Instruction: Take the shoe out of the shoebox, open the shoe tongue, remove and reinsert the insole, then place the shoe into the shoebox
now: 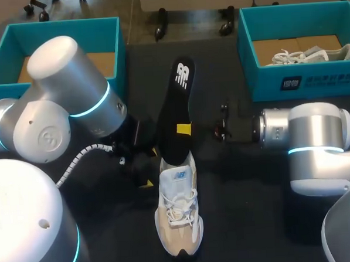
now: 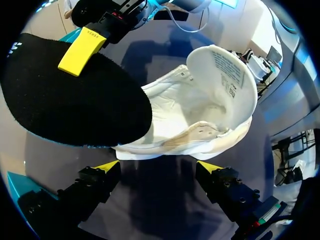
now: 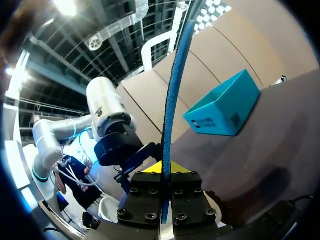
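Matte black tabletop spans the whole wk area. Far R corner: open teal cardboard box, dark logo on front wall, brown cardboard floor. Inside it lies a pale grey-white lace-up sneaker, white laces bunched at its L end.

The insole overhangs the shoe mouth; bare table lies open around its toe.

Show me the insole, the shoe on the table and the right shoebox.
insole [image 1: 175,107]: head view, middle of its black face.
shoe [image 1: 179,205]: head view, on the laces.
right shoebox [image 1: 325,79]: head view, front wall.
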### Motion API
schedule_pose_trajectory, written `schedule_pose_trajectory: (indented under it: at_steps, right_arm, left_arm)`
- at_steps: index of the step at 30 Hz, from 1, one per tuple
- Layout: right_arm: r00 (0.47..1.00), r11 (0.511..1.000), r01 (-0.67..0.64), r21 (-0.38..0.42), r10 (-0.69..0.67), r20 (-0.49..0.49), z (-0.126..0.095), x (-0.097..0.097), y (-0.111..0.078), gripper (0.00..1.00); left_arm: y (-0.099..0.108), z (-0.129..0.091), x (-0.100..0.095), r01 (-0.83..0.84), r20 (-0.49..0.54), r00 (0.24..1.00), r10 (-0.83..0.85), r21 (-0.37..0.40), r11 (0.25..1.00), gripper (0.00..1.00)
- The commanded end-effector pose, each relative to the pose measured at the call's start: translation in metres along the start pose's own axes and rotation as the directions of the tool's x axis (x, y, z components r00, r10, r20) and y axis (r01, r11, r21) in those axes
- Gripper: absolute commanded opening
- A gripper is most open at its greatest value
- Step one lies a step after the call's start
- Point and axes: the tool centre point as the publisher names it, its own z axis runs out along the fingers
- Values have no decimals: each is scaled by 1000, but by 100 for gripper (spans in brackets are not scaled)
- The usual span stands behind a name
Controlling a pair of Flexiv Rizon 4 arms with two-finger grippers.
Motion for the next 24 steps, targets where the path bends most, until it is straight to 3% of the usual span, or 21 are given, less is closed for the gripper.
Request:
schedule_pose_trajectory:
  at_steps: [1,24]
  right_arm:
    - [1000,1000,-4,2,4,17,3,2,1,0]
    - [999,1000,-20,-5,20,33,-7,-11,-17,0]
  left_arm:
    - [1,-1,3,-1,6,1000,1,-1,1000,100]
    - [1,-1,3,-1,6,1000,1,-1,1000,100]
